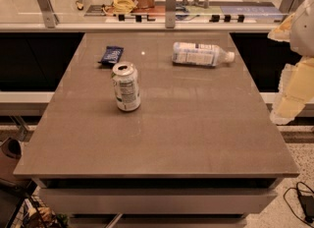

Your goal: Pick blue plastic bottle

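Note:
The blue plastic bottle [198, 54] lies on its side at the far right of the grey table [162, 138], with its white cap pointing right. It is clear, with a pale blue-and-white label. My gripper [294, 92] is a pale yellow-white shape at the right edge of the view. It hangs beyond the table's right side, well right of the bottle and nearer to me, and touches nothing.
A silver-green drink can [126, 86] stands upright left of the table's centre. A small dark blue snack wrapper [111, 54] lies behind it at the far left. A glass railing with metal posts [170, 6] runs behind the table. A cable [301, 200] lies on the floor at the lower right.

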### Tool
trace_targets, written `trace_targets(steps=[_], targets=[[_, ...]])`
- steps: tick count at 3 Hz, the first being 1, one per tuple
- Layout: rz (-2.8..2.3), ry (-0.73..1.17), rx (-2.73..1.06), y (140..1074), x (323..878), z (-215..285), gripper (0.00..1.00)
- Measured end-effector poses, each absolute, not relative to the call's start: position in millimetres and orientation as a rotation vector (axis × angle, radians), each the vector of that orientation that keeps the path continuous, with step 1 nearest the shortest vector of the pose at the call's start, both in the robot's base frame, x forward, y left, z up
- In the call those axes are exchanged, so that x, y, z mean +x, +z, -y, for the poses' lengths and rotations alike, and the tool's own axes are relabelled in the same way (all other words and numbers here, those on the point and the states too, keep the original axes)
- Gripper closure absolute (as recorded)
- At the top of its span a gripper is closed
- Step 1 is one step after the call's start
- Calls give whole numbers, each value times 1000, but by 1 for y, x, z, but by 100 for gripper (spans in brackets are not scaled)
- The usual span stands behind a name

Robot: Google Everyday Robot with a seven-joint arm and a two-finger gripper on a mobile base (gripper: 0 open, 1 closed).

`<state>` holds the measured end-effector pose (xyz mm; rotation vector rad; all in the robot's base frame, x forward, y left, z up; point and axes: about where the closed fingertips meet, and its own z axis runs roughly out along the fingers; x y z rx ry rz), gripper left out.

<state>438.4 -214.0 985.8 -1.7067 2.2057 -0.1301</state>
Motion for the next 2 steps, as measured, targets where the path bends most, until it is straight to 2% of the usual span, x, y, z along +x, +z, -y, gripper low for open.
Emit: trace_targets(steps=[2], targets=[[-2181,-148,-1712,997,454,216,0]])
